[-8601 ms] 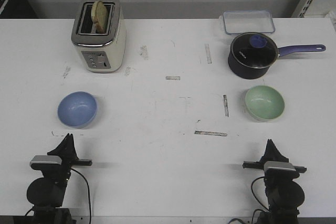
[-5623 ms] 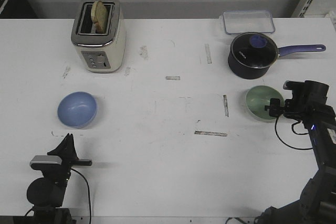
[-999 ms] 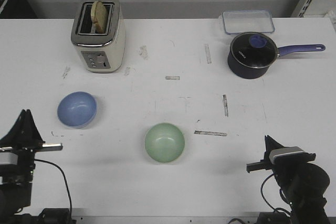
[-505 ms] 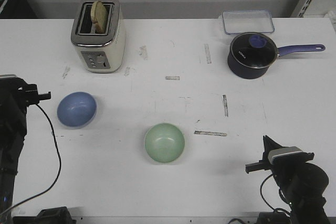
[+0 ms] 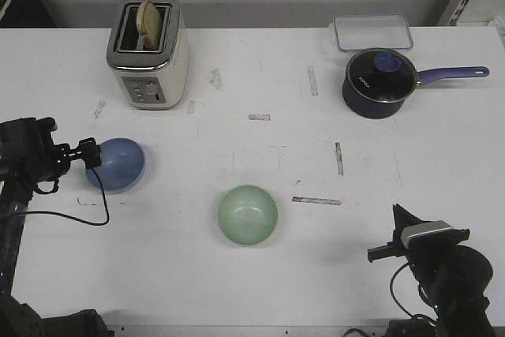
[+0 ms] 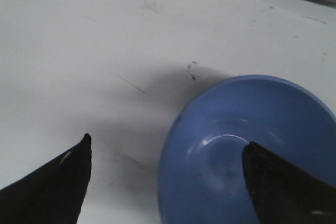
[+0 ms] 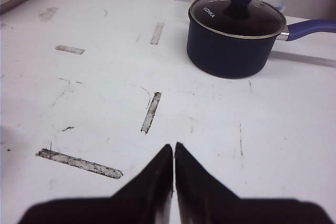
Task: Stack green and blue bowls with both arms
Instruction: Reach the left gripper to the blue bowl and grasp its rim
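Bowls sit apart on the white table (image 5: 237, 290). At the far left, toward nine o'clock from the table's centre, the left gripper (image 5: 85, 153) reaches in at the blue bowl (image 5: 117, 164). Its fingers are spread wide: in the left wrist view one tip (image 6: 58, 182) hangs over bare tabletop while the other (image 6: 283, 182) hangs over the bowl's hollow, so the near rim lies between them. Whether either tip touches the bowl cannot be told, and nothing is clamped. At about one o'clock from this bowl stands a cream toaster (image 5: 147, 53) with a slice of bread (image 5: 151, 23) sticking up from a slot.

At six o'clock from the table's centre rests the green bowl (image 5: 248, 215), upright, mouth up, well apart from both arms.

Toward two o'clock stands a dark navy saucepan (image 5: 380, 83) with a glass lid, handle pointing to three o'clock, and just behind it a clear lidded container (image 5: 373, 32).

At five o'clock the right gripper (image 5: 397, 234) is drawn back near the table's front edge, its fingers pressed together on nothing, as the right wrist view shows.
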{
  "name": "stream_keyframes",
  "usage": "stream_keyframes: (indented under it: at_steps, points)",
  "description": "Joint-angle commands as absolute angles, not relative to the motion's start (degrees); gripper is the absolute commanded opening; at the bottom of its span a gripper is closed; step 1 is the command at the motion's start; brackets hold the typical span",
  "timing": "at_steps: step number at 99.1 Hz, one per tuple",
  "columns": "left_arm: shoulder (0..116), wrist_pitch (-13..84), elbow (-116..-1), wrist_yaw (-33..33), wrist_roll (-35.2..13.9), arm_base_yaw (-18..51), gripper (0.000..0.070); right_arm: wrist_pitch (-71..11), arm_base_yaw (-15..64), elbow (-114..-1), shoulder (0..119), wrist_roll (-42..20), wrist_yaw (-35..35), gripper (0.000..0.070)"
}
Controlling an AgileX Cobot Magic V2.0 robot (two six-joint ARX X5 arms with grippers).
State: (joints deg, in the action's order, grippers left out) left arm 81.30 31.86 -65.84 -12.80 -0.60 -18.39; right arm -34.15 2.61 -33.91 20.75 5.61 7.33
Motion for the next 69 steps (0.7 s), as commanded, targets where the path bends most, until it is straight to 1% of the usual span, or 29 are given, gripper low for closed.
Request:
stream_keyframes:
  at_steps: [1,35,40,44,48,58,62,66,69]
  points:
    - [84.12,31.62,-66.81,-14.70,-1.13,-18.74,0.0538,-33.93,2.68,-34.02,20.82,5.87,7.29,0.0000]
    - [92.03,30.44,-66.81,-14.24,-0.69,-18.74,0.0527,-34.09,2.68,-34.02,20.82,5.87,7.27,0.0000]
    - [92.18,30.46,-66.81,-13.54,-0.71,-18.74,0.0510,-34.06,2.68,-34.02,20.82,5.87,7.29,0.0000]
    - [92.18,30.44,-66.81,-12.84,-0.71,-18.74,0.0461,-34.09,2.68,-34.02,20.82,5.87,7.29,0.0000]
    - [92.18,30.44,-66.81,-12.21,-0.71,-18.74,0.0390,-34.09,2.68,-34.02,20.82,5.87,7.29,0.0000]
    - [92.18,31.46,-66.81,-11.64,-0.71,-18.74,0.0142,-34.11,2.68,-34.02,20.82,5.87,7.29,0.0000]
    - [92.18,31.92,-66.81,-11.64,-0.71,-18.74,0.0058,-34.09,2.68,-34.02,20.82,5.87,7.29,0.0000]
    - [92.18,32.14,-66.81,-11.64,-0.71,-18.74,0.0000,-34.11,2.68,-34.02,20.82,5.87,7.27,0.0000]
    - [92.18,32.14,-66.81,-11.64,-0.71,-18.74,0.0000,-34.11,2.68,-34.02,20.82,5.87,7.29,0.0000]
